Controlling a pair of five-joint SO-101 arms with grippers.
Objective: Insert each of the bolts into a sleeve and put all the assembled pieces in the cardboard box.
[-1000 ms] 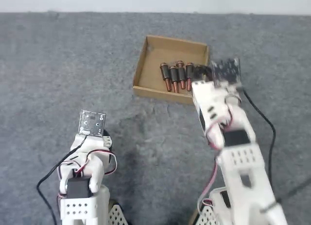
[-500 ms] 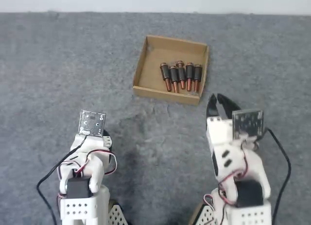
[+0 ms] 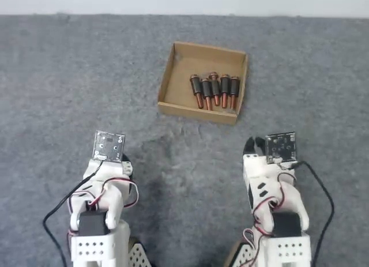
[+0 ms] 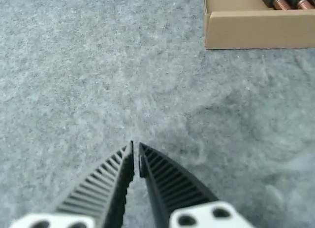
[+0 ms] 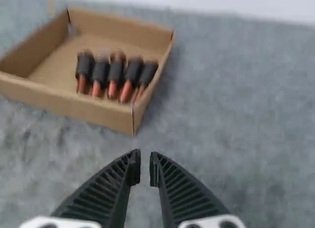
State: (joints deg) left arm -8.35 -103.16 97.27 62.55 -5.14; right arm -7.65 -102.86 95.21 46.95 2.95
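The cardboard box (image 3: pixel 180 68) stands at the table's far middle, and several bolts in black sleeves (image 3: pixel 214 90) lie side by side in its right half. My right gripper (image 3: pixel 254 143) is low over the carpet in front of the box's right corner, shut but for a thin slit and empty; in its own view the right gripper (image 5: pixel 144 163) faces the box (image 5: pixel 98 114) and the assembled pieces (image 5: pixel 114 74). My left gripper (image 4: pixel 136 150) is shut and empty over bare carpet, with the box's front wall (image 4: pixel 256 30) farther off.
Grey carpet (image 3: pixel 86 76) covers the whole table, with a pale wall strip (image 3: pixel 184 2) along the far edge. The left arm (image 3: pixel 104 186) sits folded at the near left, the right arm (image 3: pixel 271 203) at the near right.
The right arm has pulled back from over the box's right side to the near right of the table. Its jaws are still shut. The left arm has not moved.
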